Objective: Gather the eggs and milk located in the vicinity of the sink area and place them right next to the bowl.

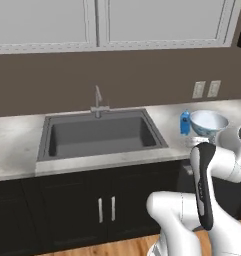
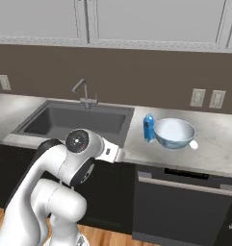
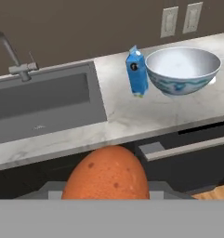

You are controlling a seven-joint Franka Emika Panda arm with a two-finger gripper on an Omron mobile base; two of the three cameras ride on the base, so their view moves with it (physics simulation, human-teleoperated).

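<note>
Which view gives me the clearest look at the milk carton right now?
The hand view: the milk carton is largest there, its gabled top and front face plain, standing just left of the bowl. The right base view shows it smaller, beside the bowl; the left base view shows it smallest, near the right edge.

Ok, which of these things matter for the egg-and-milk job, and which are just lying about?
Job: brown egg in the gripper; milk carton; bowl; small white oval beside the bowl, probably an egg; sink.
Just there: tap; wall outlets; upper cabinets.
</note>
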